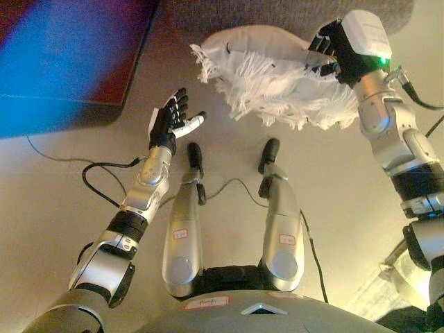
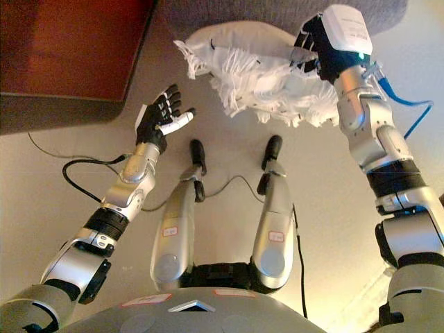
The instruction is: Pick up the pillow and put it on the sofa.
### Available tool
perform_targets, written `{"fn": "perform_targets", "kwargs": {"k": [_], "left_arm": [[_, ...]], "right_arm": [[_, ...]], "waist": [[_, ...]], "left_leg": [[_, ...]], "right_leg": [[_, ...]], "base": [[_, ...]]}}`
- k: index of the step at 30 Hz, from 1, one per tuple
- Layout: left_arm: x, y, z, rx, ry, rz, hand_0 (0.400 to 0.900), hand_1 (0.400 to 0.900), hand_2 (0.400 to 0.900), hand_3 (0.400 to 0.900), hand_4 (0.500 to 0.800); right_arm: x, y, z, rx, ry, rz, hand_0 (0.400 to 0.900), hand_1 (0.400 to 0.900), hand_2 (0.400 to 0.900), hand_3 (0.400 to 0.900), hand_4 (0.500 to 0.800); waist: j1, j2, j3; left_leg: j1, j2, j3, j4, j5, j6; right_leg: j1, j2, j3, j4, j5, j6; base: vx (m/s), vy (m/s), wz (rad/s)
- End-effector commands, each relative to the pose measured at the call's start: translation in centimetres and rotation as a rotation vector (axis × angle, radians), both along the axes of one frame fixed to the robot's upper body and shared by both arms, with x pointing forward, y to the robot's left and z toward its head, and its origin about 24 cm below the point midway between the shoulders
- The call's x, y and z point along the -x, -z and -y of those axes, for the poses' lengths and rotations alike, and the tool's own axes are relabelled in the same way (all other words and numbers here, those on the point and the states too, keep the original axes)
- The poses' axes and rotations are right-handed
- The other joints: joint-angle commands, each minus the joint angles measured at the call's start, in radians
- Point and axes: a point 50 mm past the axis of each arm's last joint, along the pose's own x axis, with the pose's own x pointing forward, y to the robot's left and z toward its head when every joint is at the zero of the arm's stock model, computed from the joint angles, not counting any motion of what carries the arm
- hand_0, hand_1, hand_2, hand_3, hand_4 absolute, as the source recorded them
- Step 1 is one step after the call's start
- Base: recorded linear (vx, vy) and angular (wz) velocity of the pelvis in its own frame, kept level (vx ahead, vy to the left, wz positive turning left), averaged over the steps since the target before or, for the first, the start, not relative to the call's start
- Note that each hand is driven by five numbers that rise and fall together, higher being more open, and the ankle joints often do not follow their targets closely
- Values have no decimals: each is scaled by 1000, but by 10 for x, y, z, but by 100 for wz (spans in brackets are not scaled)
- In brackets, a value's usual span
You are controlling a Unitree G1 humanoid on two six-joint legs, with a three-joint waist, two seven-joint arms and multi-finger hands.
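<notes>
A white pillow with long shaggy fringe hangs in the air at the top middle, just in front of the grey sofa. My right hand is shut on the pillow's right end, fingers curled into the fabric. My left hand is raised at the left, open with fingers spread, holding nothing and a short way below and left of the pillow's fringed corner.
A dark reddish-brown piece of furniture fills the upper left, its edge close to my left hand. The beige floor lies below the pillow. A pale crumpled thing shows at the lower right corner.
</notes>
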Motion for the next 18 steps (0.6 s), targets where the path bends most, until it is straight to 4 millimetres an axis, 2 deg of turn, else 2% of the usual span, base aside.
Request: {"fn": "perform_targets", "kwargs": {"k": [1,6,14,18], "left_arm": [[8,-3,-6,-53,37,59,900,900,900,900,800],[24,16,-15,-82,50,-11,900,900,900,900,800],[45,36,-30,-111,38,-96,900,900,900,900,800],[57,44,-44,-111,-1,-135,900,900,900,900,800]], "right_arm": [[32,-98,-15,-13,-175,447,400,400,400,400,500],[45,-78,-15,-61,-214,410,400,400,400,400,500],[56,-76,-9,-85,-214,419,400,400,400,400,500],[57,-86,-1,-91,-198,433,400,400,400,400,500]], "waist": [[-7,-37,-63],[-5,-53,-169],[3,-78,-294],[16,-94,-349]], "left_leg": [[131,-2,4,-36,-65,-10],[290,-10,32,-156,-57,5],[407,-11,52,-245,-46,15],[444,4,58,-278,-41,6]], "right_leg": [[134,-41,10,5,20,104],[275,-44,8,-96,57,135],[386,-34,13,-191,76,151],[430,-19,2,-244,80,150]], "base": [[61,93,-16],[87,92,-20],[95,48,-15],[110,-19,-3]]}}
